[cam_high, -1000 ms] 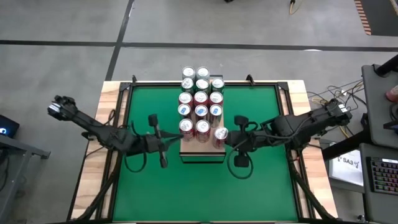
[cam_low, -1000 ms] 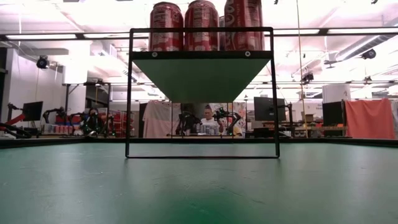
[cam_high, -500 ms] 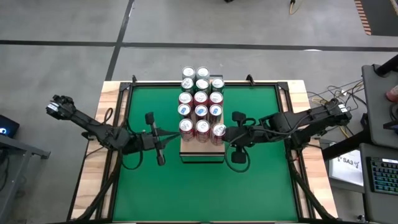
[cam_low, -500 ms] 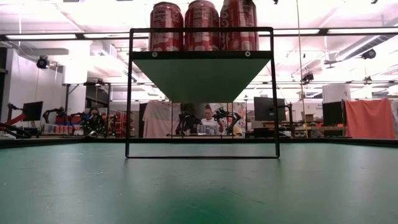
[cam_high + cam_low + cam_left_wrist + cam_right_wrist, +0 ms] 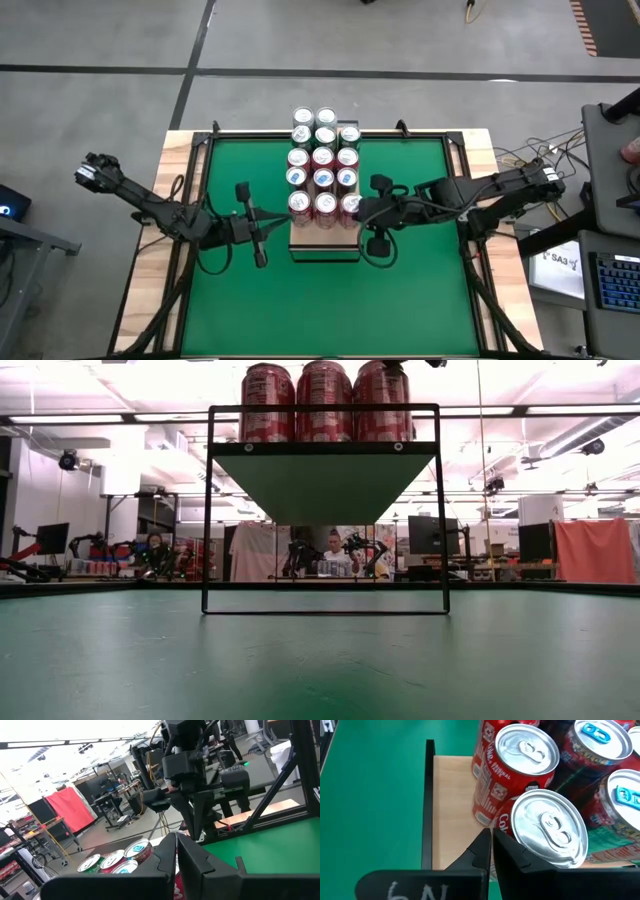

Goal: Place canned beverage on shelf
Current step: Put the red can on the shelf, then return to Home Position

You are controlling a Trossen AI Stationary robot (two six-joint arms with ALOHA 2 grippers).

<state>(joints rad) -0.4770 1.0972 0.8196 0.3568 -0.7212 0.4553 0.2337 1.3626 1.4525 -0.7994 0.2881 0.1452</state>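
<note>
The left gripper (image 5: 252, 226), fingers pressed together and holding nothing, is seen waiting over the green table surface (image 5: 300, 310), just left of the shelf. The shelf (image 5: 325, 246), a long pale reddish-grained wooden board on a low dark frame, is shown at the table's centre, carrying a block of cans three wide; only its near end and far right corner are left bare. The right gripper (image 5: 372, 215) is seen at the shelf's right edge with its fingers shut and empty, their tips against the side of the red cylindrical aluminium beverage can (image 5: 350, 207) at the right of the nearest row. The can is judged to be already placed, and the step in hand to be nudging it into line; next, a clean withdrawal rightward is called for so that the can is not tipped.

The fingertip contact is shown by the right wrist and overhead views. The three near cans standing upright on the raised board are shown by the low view, which the overhead view confirms.
</note>
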